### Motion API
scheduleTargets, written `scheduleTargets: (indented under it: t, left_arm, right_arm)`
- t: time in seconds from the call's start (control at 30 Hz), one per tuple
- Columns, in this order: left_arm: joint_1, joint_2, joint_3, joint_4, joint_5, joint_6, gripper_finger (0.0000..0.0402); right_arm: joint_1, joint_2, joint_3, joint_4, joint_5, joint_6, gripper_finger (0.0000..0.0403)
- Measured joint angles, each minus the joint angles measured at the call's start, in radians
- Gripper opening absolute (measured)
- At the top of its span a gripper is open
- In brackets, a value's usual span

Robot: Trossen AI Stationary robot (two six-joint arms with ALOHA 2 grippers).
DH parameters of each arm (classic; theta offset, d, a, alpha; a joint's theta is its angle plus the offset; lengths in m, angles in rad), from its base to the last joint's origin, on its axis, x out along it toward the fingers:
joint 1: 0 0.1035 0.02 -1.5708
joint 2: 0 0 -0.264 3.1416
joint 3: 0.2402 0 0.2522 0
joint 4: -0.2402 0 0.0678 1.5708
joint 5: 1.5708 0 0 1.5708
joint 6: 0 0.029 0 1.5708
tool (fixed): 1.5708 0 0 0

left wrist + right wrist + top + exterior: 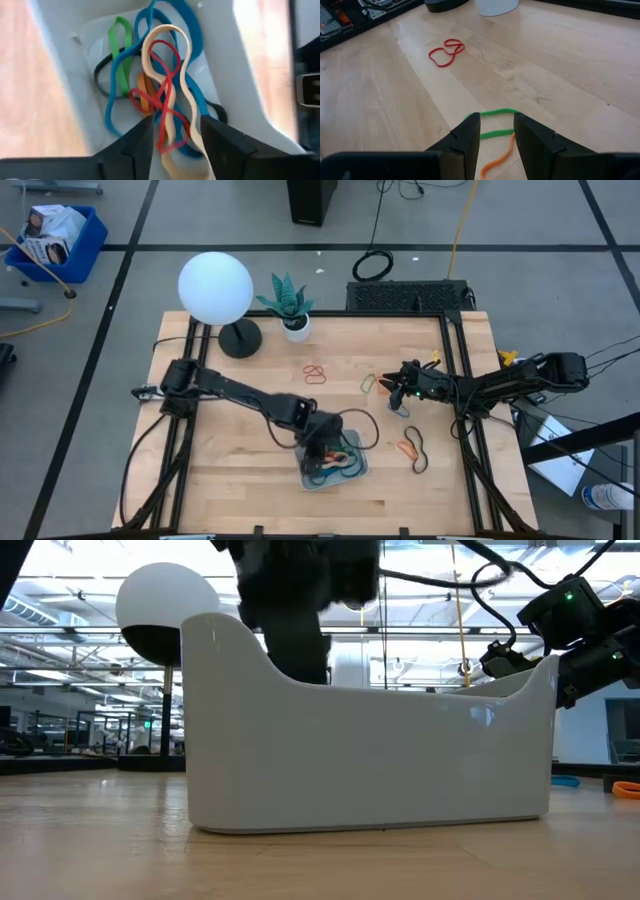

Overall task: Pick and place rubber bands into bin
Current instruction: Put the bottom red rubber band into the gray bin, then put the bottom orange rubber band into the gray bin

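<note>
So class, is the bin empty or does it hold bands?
Not empty: the bin holds tangled bands, blue, tan, red, green, orange and black.

Pale grey-blue bin (357, 470), blue, tan, red, green rubber bands (165, 95), perhaps one orange

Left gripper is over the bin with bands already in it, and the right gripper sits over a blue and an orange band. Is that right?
Not quite: the bands between the right gripper fingers are green and orange, not blue, as the right wrist view shows. The left gripper is indeed over the bin holding bands.
</note>
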Motion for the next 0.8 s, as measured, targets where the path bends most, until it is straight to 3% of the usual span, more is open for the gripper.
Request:
scheduleTargets:
  t: [0.13, 0.4, 0.8]
  left_arm:
    - [0.034, -0.108, 0.000, -0.037, 0.028, 0.004, 0.0185]
    - [0.089, -0.435, 0.000, -0.031, -0.130, 0.110, 0.0189]
    - [0.131, -0.861, 0.000, -0.100, -0.227, 0.278, 0.0189]
  right_arm:
    - [0.000, 0.000, 0.000, 0.000, 0.000, 0.000, 0.0114]
    - [0.000, 0.000, 0.000, 0.000, 0.000, 0.000, 0.0114]
    - [0.000, 0.000, 0.000, 0.000, 0.003, 0.021, 0.0114]
